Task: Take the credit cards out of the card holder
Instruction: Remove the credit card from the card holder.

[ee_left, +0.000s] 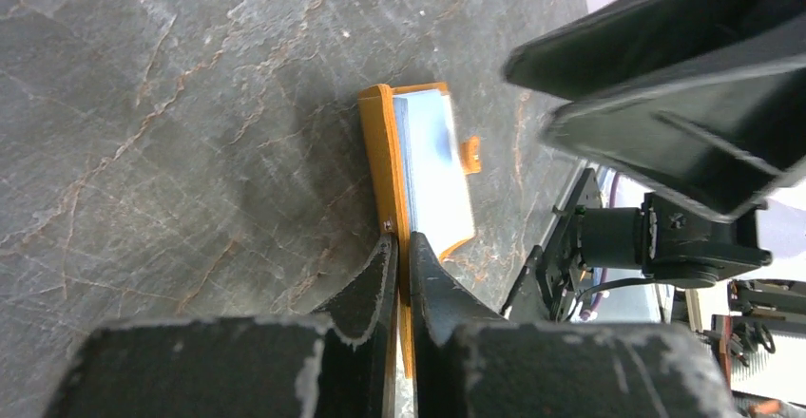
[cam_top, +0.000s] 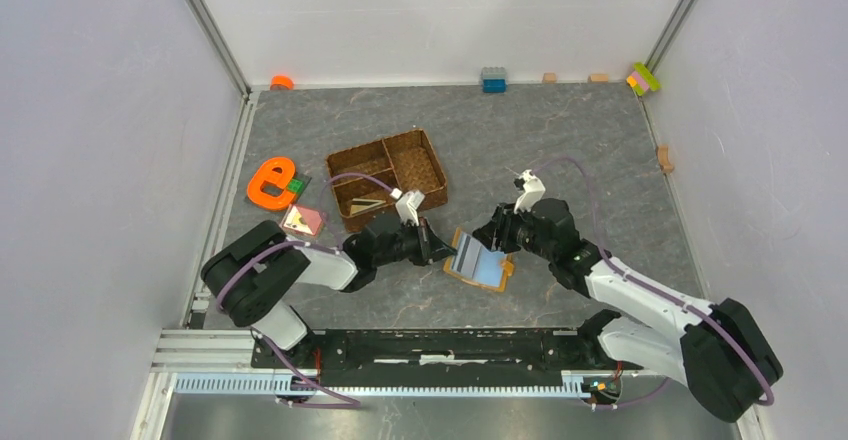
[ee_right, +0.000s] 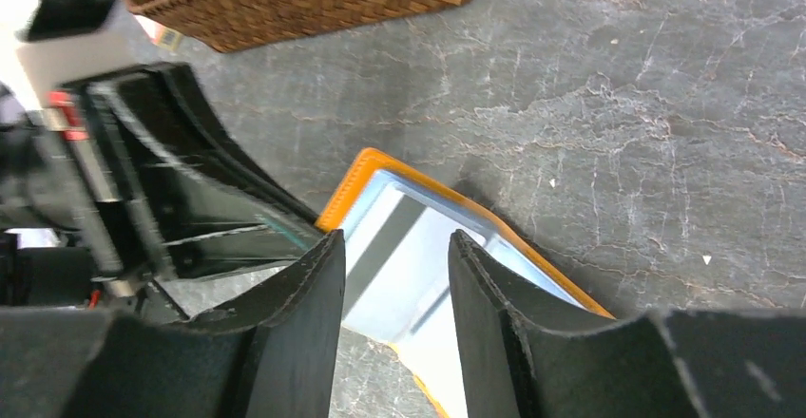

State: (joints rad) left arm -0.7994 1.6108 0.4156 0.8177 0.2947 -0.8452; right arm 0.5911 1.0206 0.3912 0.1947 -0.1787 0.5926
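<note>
The orange card holder (cam_top: 456, 268) is held open above the dark table between my two arms, its pale blue lining facing up. A pale credit card (cam_top: 467, 253) with a dark stripe rests in the lining. My left gripper (cam_top: 440, 243) is shut on the holder's left orange flap; in the left wrist view the flap (ee_left: 380, 147) runs edge-on into the gripper (ee_left: 403, 239). My right gripper (cam_top: 497, 237) hovers open over the holder's right side. In the right wrist view that gripper (ee_right: 394, 239) has its fingers apart above the striped card (ee_right: 385, 228) and the orange rim (ee_right: 366, 163), holding nothing.
A brown woven divided tray (cam_top: 415, 165) stands behind the left arm and shows at the top of the right wrist view (ee_right: 304, 0). An orange e-shaped toy (cam_top: 270, 182) and a pink triangular piece (cam_top: 303, 221) lie at left. Toy bricks (cam_top: 493, 80) line the back wall.
</note>
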